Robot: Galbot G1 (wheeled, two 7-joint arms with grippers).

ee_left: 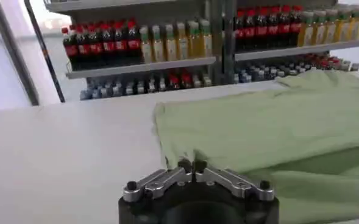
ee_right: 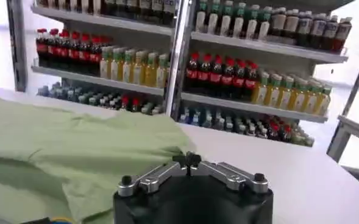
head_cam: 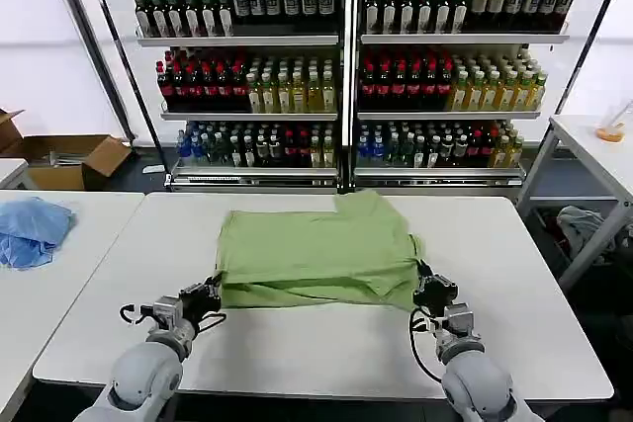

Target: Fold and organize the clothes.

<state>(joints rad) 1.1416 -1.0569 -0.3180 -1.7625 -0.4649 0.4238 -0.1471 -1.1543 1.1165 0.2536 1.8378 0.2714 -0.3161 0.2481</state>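
White surface: smooth, flat, bare room toward near edge and both sides of each tool. Shelves beyond far edge: rows of bottles, labels too small to read. Polo shirt: light green, soft, creased, lying folded flat between both tools, no print showing. Left tool: at shirt's near-left corner, fingers together on fabric edge. Right tool: at near-right corner, fingers together, touching fabric.

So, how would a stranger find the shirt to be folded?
Look at the white table in front of the drink shelves. In its middle lies the light green shirt, partly folded, between the left gripper and right gripper. The crumpled blue garment lies on another table.
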